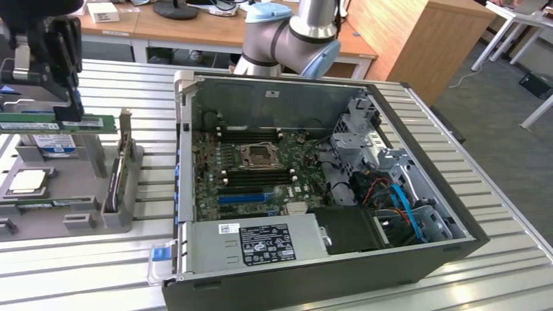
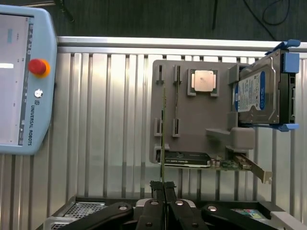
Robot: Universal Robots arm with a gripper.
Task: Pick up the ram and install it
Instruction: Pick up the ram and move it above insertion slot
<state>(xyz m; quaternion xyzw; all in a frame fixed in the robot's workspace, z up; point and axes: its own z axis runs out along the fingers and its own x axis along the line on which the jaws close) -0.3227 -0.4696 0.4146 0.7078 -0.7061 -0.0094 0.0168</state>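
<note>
Gripper [image 2: 163,186] clamped on the ram [image 2: 164,134], stick edge-on, held above the grey parts tray [image 2: 201,124] by the slatted table's [image 2: 110,120] edge, exterior view's left. Open PC case [image 1: 346,272] sits beside the tray.

Open PC case [image 1: 346,278] sits mid-table [image 1: 493,285], w/ motherboard [image 1: 250,175] on its floor & PSU [image 1: 259,243] at near edge. Parts tray [image 1: 87,223] lies just beside case on ext. view's left, carrying CPU [image 1: 26,181], hard drive [image 1: 52,146] & an upright card [image 1: 114,188]. Ram [image 1: 52,123] hangs above tray, pinched in gripper [image 1: 69,115].
</note>
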